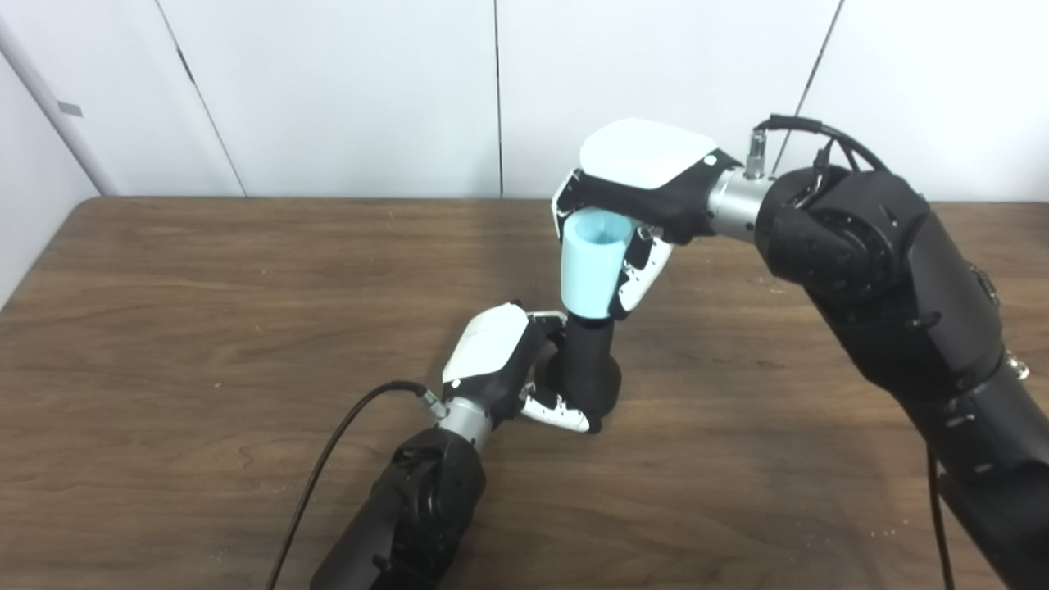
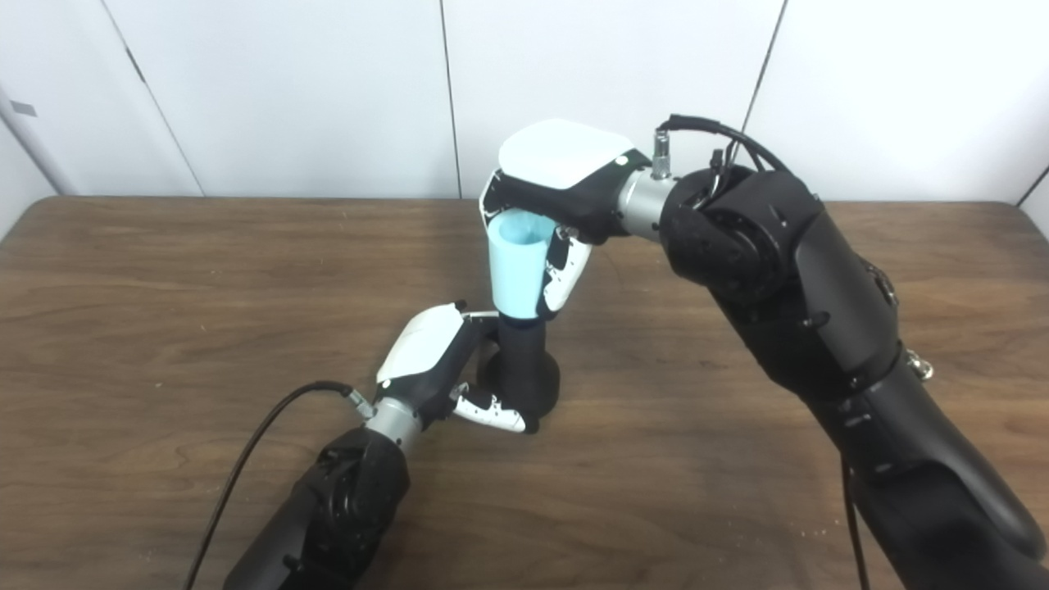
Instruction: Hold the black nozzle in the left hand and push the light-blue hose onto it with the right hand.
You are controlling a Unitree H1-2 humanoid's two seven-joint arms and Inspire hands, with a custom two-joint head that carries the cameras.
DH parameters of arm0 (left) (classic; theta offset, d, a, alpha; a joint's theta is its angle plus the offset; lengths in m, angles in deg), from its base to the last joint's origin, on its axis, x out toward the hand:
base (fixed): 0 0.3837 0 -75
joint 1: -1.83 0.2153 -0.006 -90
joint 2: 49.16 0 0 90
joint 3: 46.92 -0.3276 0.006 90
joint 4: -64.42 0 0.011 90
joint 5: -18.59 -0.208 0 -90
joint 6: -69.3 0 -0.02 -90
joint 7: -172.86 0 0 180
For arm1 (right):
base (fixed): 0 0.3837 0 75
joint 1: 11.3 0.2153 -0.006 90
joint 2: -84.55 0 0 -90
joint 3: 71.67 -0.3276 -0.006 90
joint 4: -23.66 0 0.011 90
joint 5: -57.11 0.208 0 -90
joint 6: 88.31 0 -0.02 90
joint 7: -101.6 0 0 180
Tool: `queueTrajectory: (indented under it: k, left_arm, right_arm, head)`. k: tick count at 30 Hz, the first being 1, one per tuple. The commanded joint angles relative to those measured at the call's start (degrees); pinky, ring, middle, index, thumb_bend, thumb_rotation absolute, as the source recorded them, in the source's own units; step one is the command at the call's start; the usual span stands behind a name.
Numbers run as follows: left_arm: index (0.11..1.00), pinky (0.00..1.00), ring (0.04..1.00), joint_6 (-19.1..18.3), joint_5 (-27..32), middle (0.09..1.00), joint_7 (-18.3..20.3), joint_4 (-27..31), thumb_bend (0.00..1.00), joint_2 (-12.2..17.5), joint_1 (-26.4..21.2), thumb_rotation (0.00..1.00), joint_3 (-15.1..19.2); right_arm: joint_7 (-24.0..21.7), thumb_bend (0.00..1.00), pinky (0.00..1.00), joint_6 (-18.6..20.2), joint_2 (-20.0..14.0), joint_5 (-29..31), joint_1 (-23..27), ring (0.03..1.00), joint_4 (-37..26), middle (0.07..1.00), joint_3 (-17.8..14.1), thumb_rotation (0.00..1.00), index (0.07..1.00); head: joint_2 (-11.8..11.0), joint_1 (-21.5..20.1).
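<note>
Fingers (image 1: 557,410) of left hand (image 1: 500,360) wrapped round black nozzle (image 1: 592,360) on counter (image 1: 205,311) — right hand (image 1: 631,197) gripping light-blue hose (image 1: 588,266) seated atop it.

Black nozzle (image 1: 588,369): matte, wide rounded base, narrower neck pointing up; stands upright. Light-blue hose (image 1: 588,266): short, smooth, open-topped tube, near vertical with slight tilt, sits directly above nozzle, lower end over nozzle neck. How far it is seated, cannot tell.
</note>
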Motion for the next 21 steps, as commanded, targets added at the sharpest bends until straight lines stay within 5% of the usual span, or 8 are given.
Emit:
queueTrajectory:
  k: [1,21]
  left_arm:
    - [0.482,1.0,0.796,-3.1,0.0,0.639,5.8,-5.0,0.52,0.9,4.0,0.04,-2.2]
    - [0.482,1.0,0.792,-3.1,-0.4,0.636,6.0,-4.5,0.52,0.9,4.3,0.04,-2.1]
  right_arm:
    - [0.7,0.5,0.32,0.7,-0.3,0.1,3.0,0.452,-1.9,0.483,-1.3,0.0,0.453]
    - [0.0,0.5,0.32,3.4,-0.3,3.5,0.5,0.457,-2.3,0.486,-0.5,0.0,0.471]
  head:
    - [0.0,0.0]
    - [0.8,-0.2]
